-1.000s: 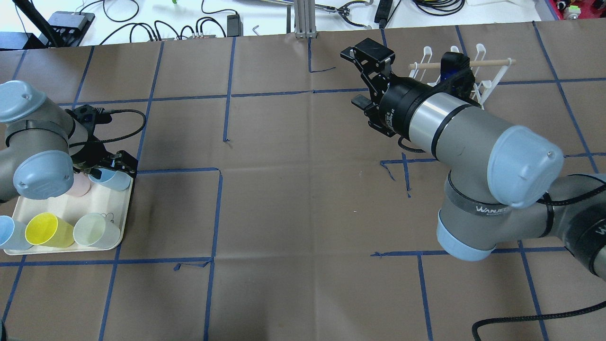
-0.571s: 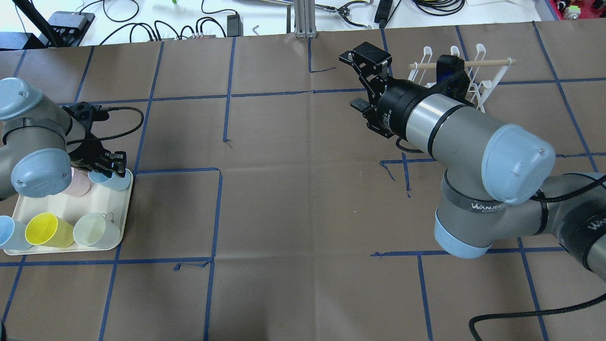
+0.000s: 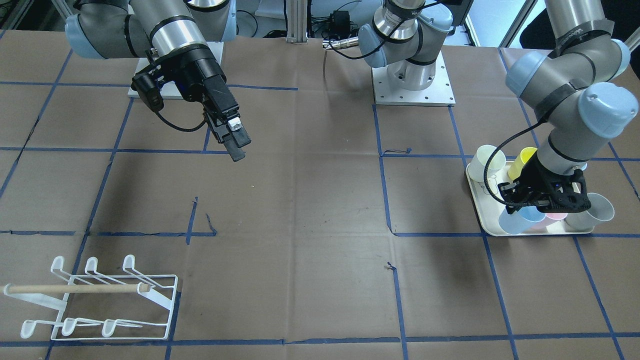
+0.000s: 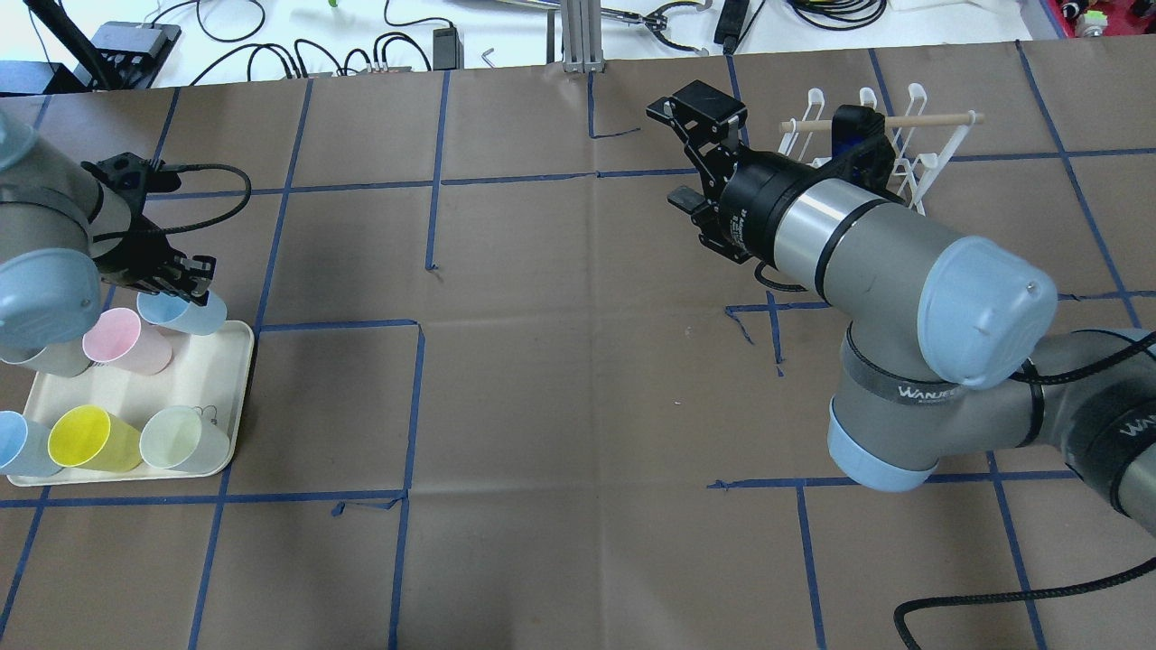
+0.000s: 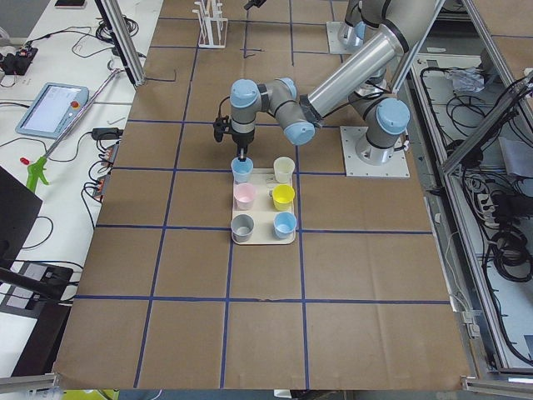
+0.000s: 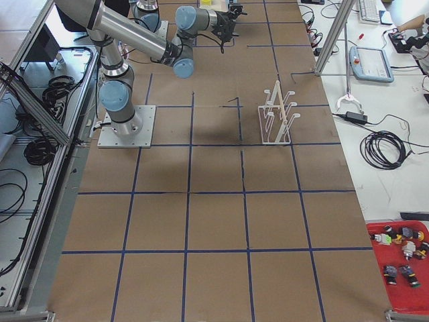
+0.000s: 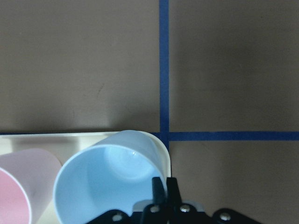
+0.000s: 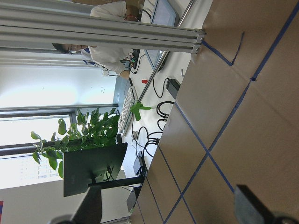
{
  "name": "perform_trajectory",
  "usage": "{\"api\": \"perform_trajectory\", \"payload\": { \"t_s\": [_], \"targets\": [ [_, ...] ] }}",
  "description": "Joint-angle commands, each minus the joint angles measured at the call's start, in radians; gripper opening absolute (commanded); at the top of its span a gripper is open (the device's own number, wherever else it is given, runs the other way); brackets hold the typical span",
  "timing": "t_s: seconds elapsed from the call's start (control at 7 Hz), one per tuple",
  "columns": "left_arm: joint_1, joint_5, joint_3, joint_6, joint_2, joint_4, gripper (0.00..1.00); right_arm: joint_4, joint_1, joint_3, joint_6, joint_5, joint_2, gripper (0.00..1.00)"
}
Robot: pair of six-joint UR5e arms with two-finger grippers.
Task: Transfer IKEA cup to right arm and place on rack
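My left gripper (image 4: 185, 282) pinches the blue cup (image 7: 107, 182) by its rim, jaws narrow, at the tray (image 4: 226, 406) corner, just beside a pink cup (image 4: 122, 341). The cup is lifted off the tray. Right gripper (image 4: 670, 149) hangs above the table, jaws wide, holding nothing, near the rack (image 3: 100, 300). Cup and rack are well apart.

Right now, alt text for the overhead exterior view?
Left gripper pinches the rim of a light blue cup at the far corner of a cream tray holding other cups. Right gripper hovers open mid-table, near the white rack.
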Motion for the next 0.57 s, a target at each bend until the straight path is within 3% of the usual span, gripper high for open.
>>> {"api": "perform_trajectory", "payload": {
  "t_s": [0.0,0.14,0.43],
  "targets": [
    [-0.017,-0.001,0.243,-0.012,0.008,-0.318,0.00,-0.011,0.000,0.000,0.001,0.000,-0.001,1.00],
    [-0.076,-0.022,0.355,-0.027,0.002,-0.406,0.00,-0.011,-0.002,0.000,0.001,0.001,0.000,1.00],
    [-0.238,-0.047,0.408,-0.168,-0.007,-0.406,0.00,-0.014,-0.002,-0.002,0.000,0.001,-0.001,1.00]
  ]
}}
